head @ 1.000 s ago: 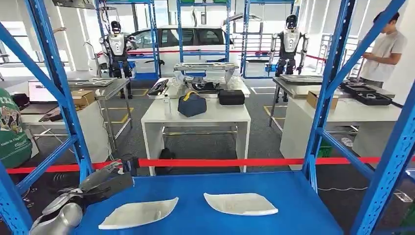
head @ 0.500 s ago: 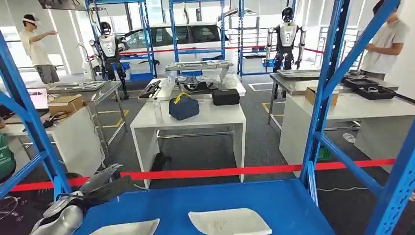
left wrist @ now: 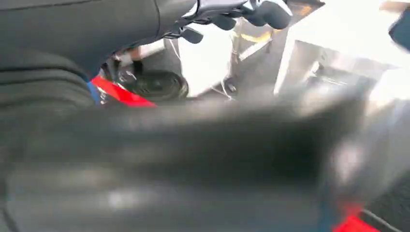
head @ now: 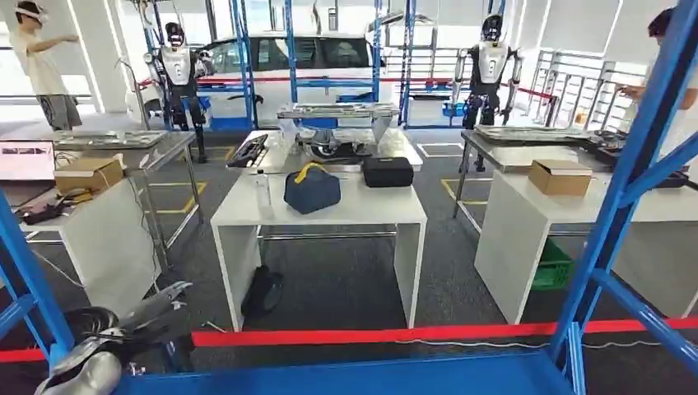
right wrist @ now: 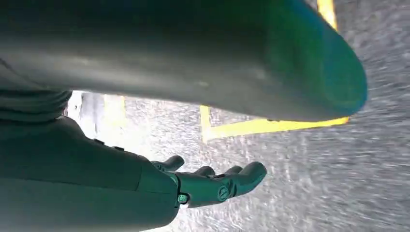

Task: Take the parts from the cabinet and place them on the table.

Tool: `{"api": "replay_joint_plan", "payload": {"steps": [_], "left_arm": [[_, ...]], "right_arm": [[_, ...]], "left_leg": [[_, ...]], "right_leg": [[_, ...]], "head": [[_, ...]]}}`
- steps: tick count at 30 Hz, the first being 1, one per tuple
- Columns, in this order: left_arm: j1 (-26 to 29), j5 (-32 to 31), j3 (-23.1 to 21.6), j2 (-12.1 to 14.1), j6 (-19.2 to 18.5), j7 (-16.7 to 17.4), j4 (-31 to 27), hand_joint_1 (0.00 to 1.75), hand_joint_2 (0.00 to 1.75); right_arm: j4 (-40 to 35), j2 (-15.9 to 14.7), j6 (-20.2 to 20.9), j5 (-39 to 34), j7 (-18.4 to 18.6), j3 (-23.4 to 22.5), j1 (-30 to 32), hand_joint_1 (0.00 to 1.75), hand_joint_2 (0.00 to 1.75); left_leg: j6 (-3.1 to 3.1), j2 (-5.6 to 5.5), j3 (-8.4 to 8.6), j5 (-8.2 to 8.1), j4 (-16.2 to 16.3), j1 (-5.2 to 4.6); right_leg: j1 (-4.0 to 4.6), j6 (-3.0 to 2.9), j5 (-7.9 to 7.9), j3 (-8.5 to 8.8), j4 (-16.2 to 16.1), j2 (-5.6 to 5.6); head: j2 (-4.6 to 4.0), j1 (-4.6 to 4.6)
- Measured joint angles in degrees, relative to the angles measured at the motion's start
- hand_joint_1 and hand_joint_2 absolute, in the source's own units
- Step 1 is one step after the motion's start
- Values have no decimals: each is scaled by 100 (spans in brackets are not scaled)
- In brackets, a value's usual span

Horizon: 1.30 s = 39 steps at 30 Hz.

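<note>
1. Left hand [head: 156, 304] hangs low beside the blue shelf [head: 354, 380], fingers spread, holding nothing; bring it back over the shelf before reaching.
2. Right hand [right wrist: 212, 181] hangs over the floor, fingers loosely apart, empty.
3. The parts are out of sight; look down at the shelf first.
4. The white tabletop [head: 329, 210] stands beyond the red tape [head: 395, 335].

Blue cabinet frame [head: 613, 197], red barrier tape [head: 370, 336], white desk [head: 329, 206], navy bag [head: 312, 188] with yellow handle.

Blue cabinet shelf [head: 354, 380] edge shows, white table [head: 329, 206] beyond.
</note>
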Motion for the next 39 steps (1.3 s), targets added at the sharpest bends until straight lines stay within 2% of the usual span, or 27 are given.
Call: {"api": "replay_joint_plan", "payload": {"steps": [2,3,4,5,6,7,8,9,10,11,12,13,16,21,22,23,27,39], "left_arm": [[45,287,0,4,-405,-225,0,0,175],[59,365,0,7,-512,-293,0,0,175],[90,562,4,24,-794,-492,0,0,175],[128,733,31,48,-1083,-689,-2,0,175],[223,978,83,85,-1487,-984,-5,0,175],[317,1090,122,145,-1599,-1203,-2,0,175],[405,1174,129,133,-1663,-1366,-20,0,175],[498,1204,133,173,-1715,-1442,-77,0,175],[542,1237,140,219,-1720,-1510,-149,0,175],[556,1254,153,258,-1722,-1543,-209,0,175],[547,1278,179,284,-1722,-1567,-234,0,175],[538,1278,192,308,-1724,-1567,-245,0,175],[569,1278,195,348,-1746,-1565,-275,0,175],[645,1278,201,348,-1748,-1565,-304,0,175],[649,1278,201,348,-1748,-1569,-306,0,0],[669,1280,203,350,-1750,-1587,-313,0,0],[738,1401,203,372,-1783,-1724,-439,0,0],[912,1615,203,411,-1766,-1702,-732,0,0]], "right_arm": [[0,-4,31,22,-20,0,15,0,0],[0,-7,42,33,-24,0,27,0,0],[0,-11,48,37,-26,0,48,0,0],[0,-9,48,37,-6,0,62,0,0],[0,-11,48,33,31,-4,89,0,0],[7,-13,44,15,66,-15,132,0,0],[7,-15,39,0,79,-20,131,0,0],[9,-9,35,-9,87,-22,140,0,0],[9,-9,31,-15,94,-24,131,0,0],[7,-9,28,-17,85,-24,127,0,0],[7,-9,26,-17,85,-30,113,0,0],[7,-9,22,-17,87,-42,97,0,0],[7,-9,13,-17,87,-79,63,0,0],[7,-9,24,-20,87,-114,71,0,0],[7,-9,20,-20,87,-116,71,0,0],[7,-9,17,-20,87,-118,68,0,0],[7,-11,-4,-17,79,-127,62,0,0],[7,-11,26,-17,48,-129,57,0,0]], "left_leg": [[18,-46,249,-214,-2,-9],[18,-58,336,-286,-2,-14],[16,-73,481,-407,2,-28],[7,-74,595,-506,7,-40],[-12,-69,628,-610,-1,-46],[-41,-82,746,-701,82,-82],[-75,-113,708,-782,97,-89],[-97,-112,729,-844,117,-105],[-120,-123,762,-842,116,-91],[-120,-121,791,-855,60,-91],[-63,-110,818,-838,21,-95],[-49,-107,849,-818,5,-104],[-67,-91,879,-805,-41,-113],[-61,-66,903,-839,-102,-108],[-68,-64,946,-906,-180,-101],[-144,-61,954,-889,-179,-90],[-146,-59,963,-905,-178,-90],[-139,-60,1040,-909,-159,-100]], "right_leg": [[28,-23,-795,-396,-82,-1],[34,-41,-928,-491,-194,-1],[49,-82,-826,-594,-502,-2],[66,-130,-355,-636,-843,-3],[88,-195,545,-662,-1266,-4],[144,-231,1283,-730,-1497,13],[117,-249,1250,-694,-1463,31],[120,-253,1300,-674,-1442,30],[121,-277,1283,-665,-1462,12],[122,-286,1285,-622,-1490,21],[108,-271,1309,-583,-1517,43],[98,-271,1302,-568,-1533,52],[90,-272,1269,-558,-1556,92],[117,-313,1229,-561,-1558,97],[128,-318,1227,-562,-1553,95],[131,-319,1226,-555,-1552,91],[124,-319,1220,-489,-1552,83],[106,-315,1222,-400,-1555,80]], "head": [[0,0],[0,0],[0,0],[0,0],[0,0],[-2,-4],[-9,0],[-4,-7],[-4,-9],[0,-2],[-2,-11],[0,-7],[0,-11],[0,-11],[-2,-11],[-2,-9],[-2,-11],[-2,-11]]}}
